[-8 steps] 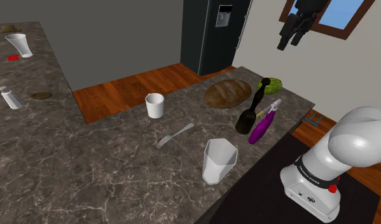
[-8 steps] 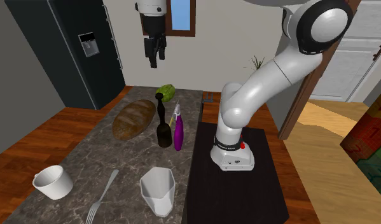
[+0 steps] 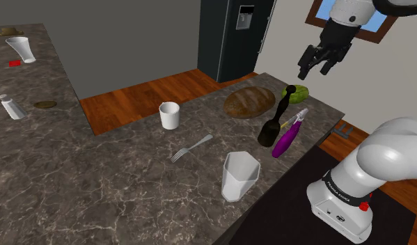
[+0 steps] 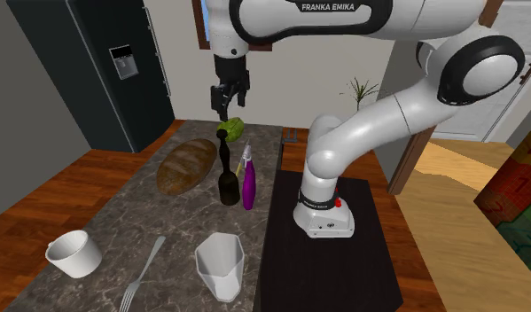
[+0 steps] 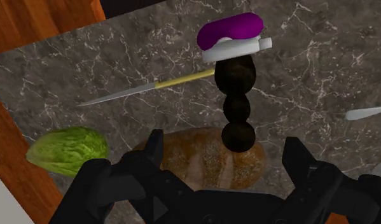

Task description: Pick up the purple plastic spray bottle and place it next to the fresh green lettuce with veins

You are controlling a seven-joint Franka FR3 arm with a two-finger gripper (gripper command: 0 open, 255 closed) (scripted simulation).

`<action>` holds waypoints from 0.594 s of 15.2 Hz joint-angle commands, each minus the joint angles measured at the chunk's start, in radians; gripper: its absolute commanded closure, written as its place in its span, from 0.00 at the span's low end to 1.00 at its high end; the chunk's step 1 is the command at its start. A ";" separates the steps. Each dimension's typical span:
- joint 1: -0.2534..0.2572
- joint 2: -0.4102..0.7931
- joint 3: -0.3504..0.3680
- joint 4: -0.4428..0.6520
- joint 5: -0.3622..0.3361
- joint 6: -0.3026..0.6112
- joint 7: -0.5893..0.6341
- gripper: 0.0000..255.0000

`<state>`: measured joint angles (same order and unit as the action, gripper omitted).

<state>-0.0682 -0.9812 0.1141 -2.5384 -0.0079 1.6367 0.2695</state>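
The purple spray bottle (image 3: 287, 137) (image 4: 248, 183) (image 5: 230, 29) with a white head stands on the dark marble counter (image 3: 95, 174), close to the edge by the stand. A tall black grinder (image 3: 275, 117) (image 4: 226, 168) (image 5: 237, 95) stands right beside it. The green veined lettuce (image 3: 299, 92) (image 4: 233, 128) (image 5: 68, 150) rests at the counter's far corner. My gripper (image 3: 312, 70) (image 4: 222, 111) (image 5: 224, 159) hangs open in the air above the lettuce and the grinder's top, well above the counter, with nothing held.
A brown bread loaf (image 3: 248, 101) (image 4: 187, 164) (image 5: 195, 159) lies beside the grinder. A thin knife (image 5: 144, 89) rests near the bottle. A fork (image 3: 191, 147), a clear glass (image 3: 239, 175) and a white mug (image 3: 170, 115) stand further along. A black fridge (image 3: 234, 35) is behind.
The gripper has come down from near the window toward the lettuce and grinder. The arm's upper links now show in the second exterior view. Objects on the counter have not moved.
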 commanded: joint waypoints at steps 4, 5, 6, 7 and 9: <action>-0.029 -0.153 0.163 -0.204 0.071 0.076 0.270 0.00; -0.029 -0.176 0.201 -0.237 0.092 0.089 0.325 0.00; -0.028 -0.195 0.242 -0.267 0.114 0.101 0.382 0.00; -0.026 -0.211 0.284 -0.295 0.138 0.113 0.439 0.00; -0.019 -0.230 0.375 -0.344 0.191 0.140 0.557 0.00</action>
<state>-0.0924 -1.1981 0.4400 -2.8581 0.1536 1.7665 0.7571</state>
